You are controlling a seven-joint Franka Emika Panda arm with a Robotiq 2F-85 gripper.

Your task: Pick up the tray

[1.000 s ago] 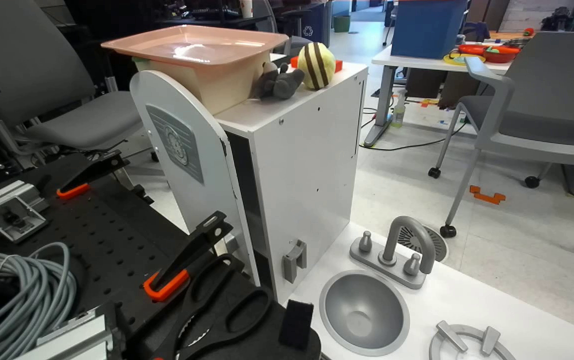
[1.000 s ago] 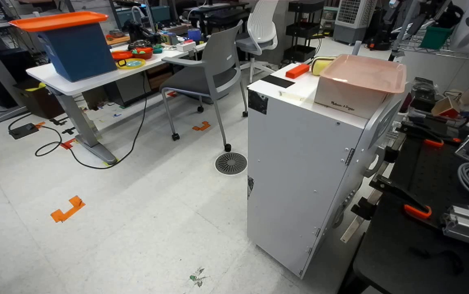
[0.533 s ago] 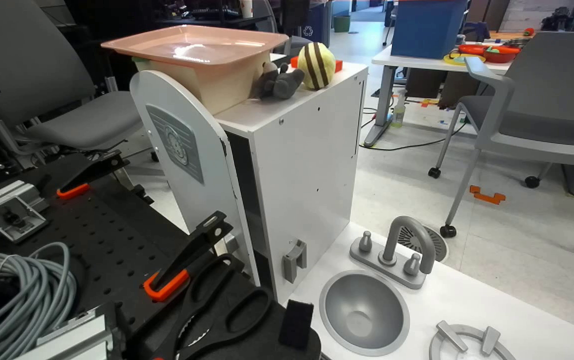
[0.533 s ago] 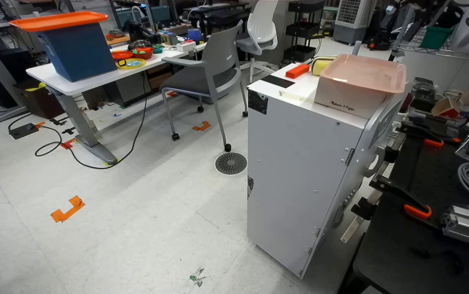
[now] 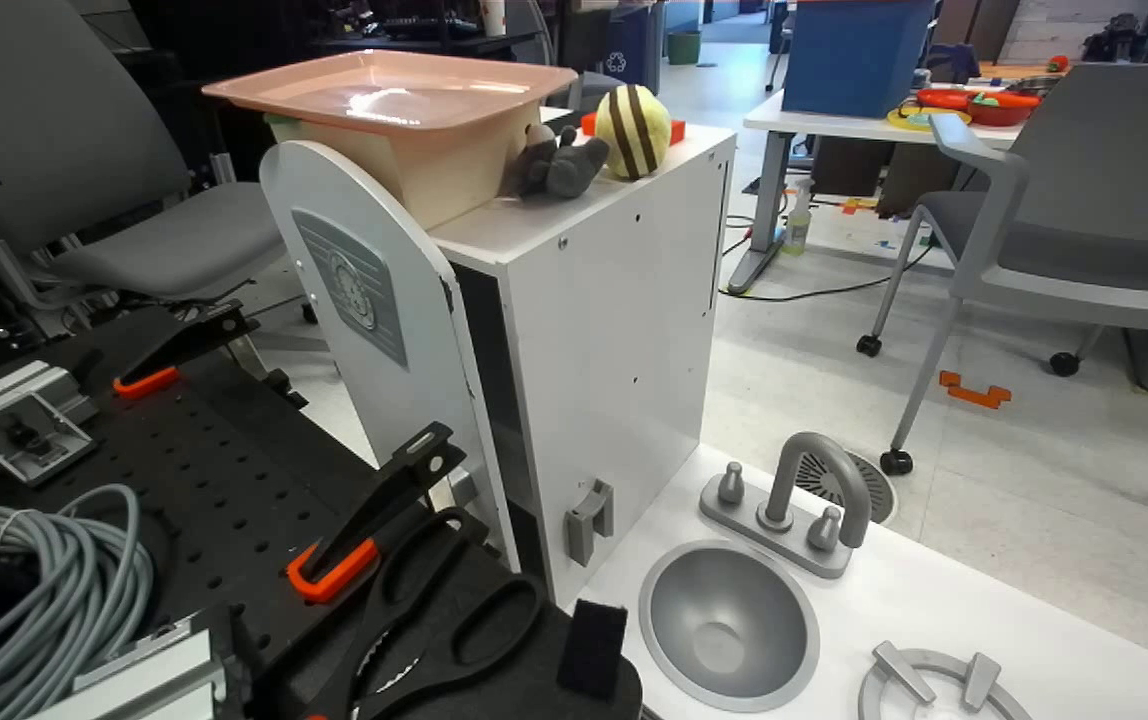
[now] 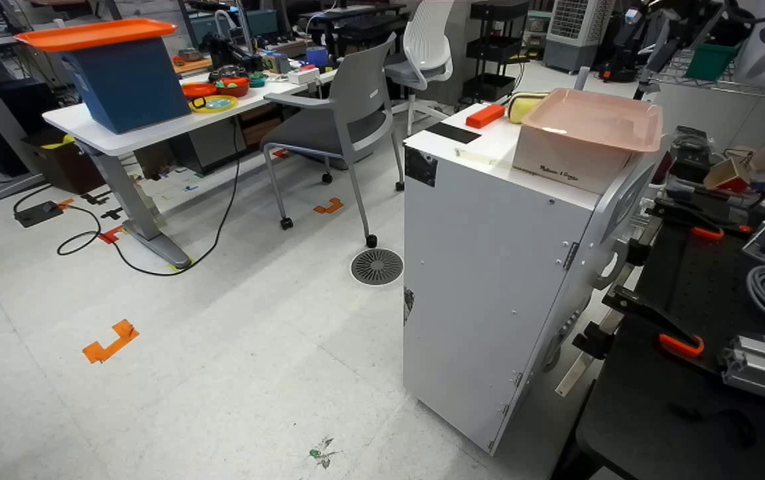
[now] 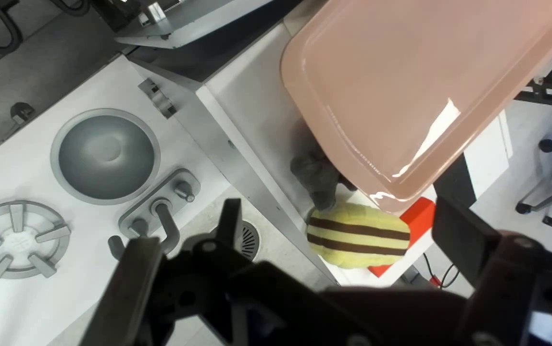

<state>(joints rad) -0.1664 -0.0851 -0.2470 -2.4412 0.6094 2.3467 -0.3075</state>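
Note:
The salmon-pink tray (image 5: 394, 90) lies flat on a cream bin (image 5: 444, 165) on top of the white cabinet (image 5: 614, 300). It shows in an exterior view (image 6: 592, 119) too. In the wrist view the tray (image 7: 420, 81) fills the upper right, its near corner pointing down toward the jaws. My gripper (image 7: 337, 211) is open, its two dark fingers wide apart, with nothing held between them. It looks down from above the cabinet, apart from the tray. I cannot make out the gripper in the exterior views.
A yellow striped plush (image 7: 357, 235), a grey plush (image 7: 317, 178) and a red block (image 7: 419, 218) sit on the cabinet beside the tray. A toy sink (image 7: 106, 156) with a faucet (image 7: 165, 223) stands lower. The cabinet's arched door (image 5: 364, 290) stands at the front.
In an exterior view, dark arm parts at the upper right have shifted and a black cable has come into view there. The tray and the things around it have not moved.

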